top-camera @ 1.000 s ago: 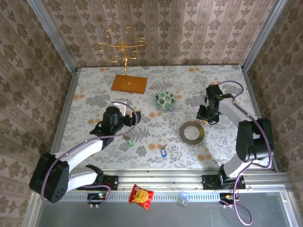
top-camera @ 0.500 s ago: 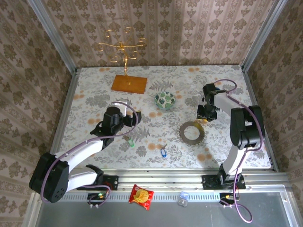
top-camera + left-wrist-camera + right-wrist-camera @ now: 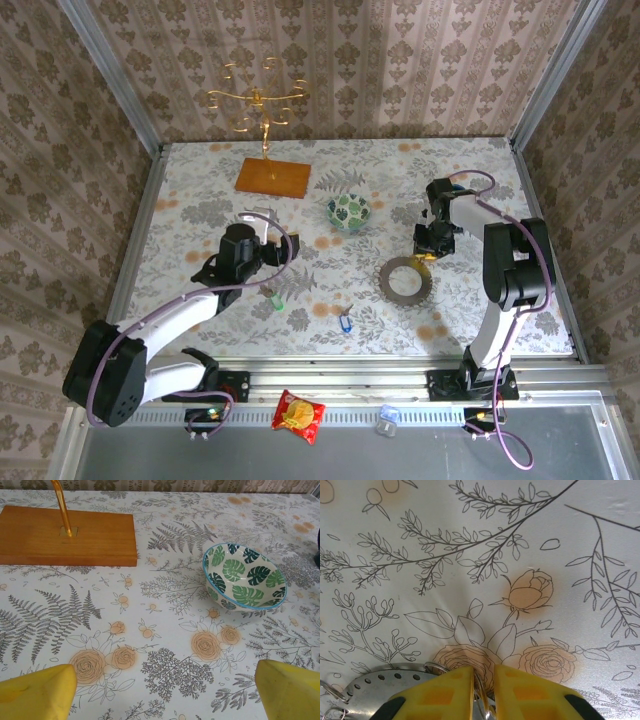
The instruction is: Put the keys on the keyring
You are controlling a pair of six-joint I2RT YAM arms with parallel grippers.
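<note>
The keyring [image 3: 405,277], a flat grey perforated ring, lies right of centre on the floral cloth. My right gripper [image 3: 426,247] is at its far right rim. In the right wrist view the yellow fingers [image 3: 445,687] stand closed to a narrow gap around a small wire loop [image 3: 481,686] on the keyring [image 3: 380,685]. The green key [image 3: 278,300] and the blue key [image 3: 345,322] lie loose on the cloth nearer the front. My left gripper [image 3: 268,243] hovers behind the green key, wide open and holding nothing [image 3: 165,695].
A green-leaf bowl [image 3: 348,211] [image 3: 245,577] sits mid-table, with a wooden base [image 3: 273,177] [image 3: 67,535] and its gold branched stand [image 3: 258,100] behind it. A red-and-yellow snack packet [image 3: 298,415] lies on the front rail. Metal frame posts and patterned walls border the table.
My right gripper has shifted slightly left onto the keyring's rim and its jaws have narrowed around the wire loop. The left arm and the keys have not moved.
</note>
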